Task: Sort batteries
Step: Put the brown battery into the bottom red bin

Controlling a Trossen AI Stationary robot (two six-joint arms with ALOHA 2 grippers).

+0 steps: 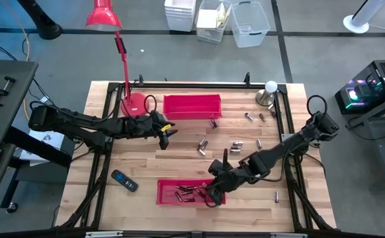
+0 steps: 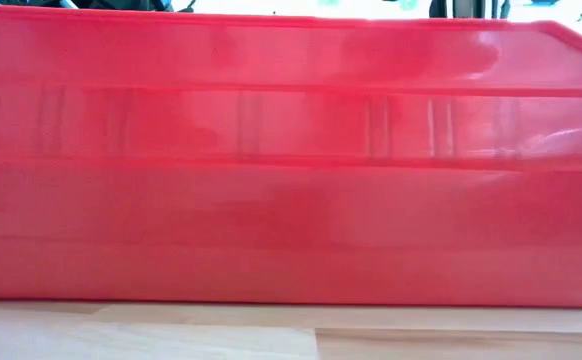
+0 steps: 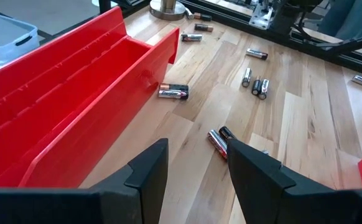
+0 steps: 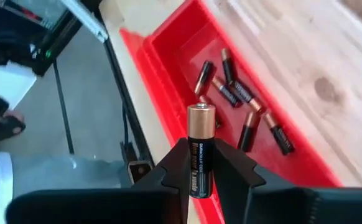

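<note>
Batteries (image 1: 235,145) lie scattered over the wooden table (image 1: 139,165) in the high view, most of them between the 2 red trays and toward 3 o'clock of table centre. The right gripper (image 1: 213,196) hangs at 6 o'clock of centre, over the right end of the near red tray (image 1: 166,193), its fingers (image 4: 175,167) clamped on a single copper-topped battery (image 4: 201,150). That cell stands upright between the pads in the right wrist view, its copper cap rising just clear of the fingertips. Below it, several more batteries (image 4: 241,93) rest loose on the floor of the near red tray.

The left gripper (image 1: 165,132) hovers at about 10 o'clock of centre, just beside the left end of the far red tray (image 1: 192,106), with its fingers (image 3: 151,171) spread and nothing between them. In the left wrist view a pair of batteries (image 3: 219,140) lies on the wood just ahead of those fingers, and two more batteries sit beside the tray wall. A black handset (image 1: 124,180) lies at 8 o'clock, and a red lamp (image 1: 120,53) stands at the table's far left corner.
</note>
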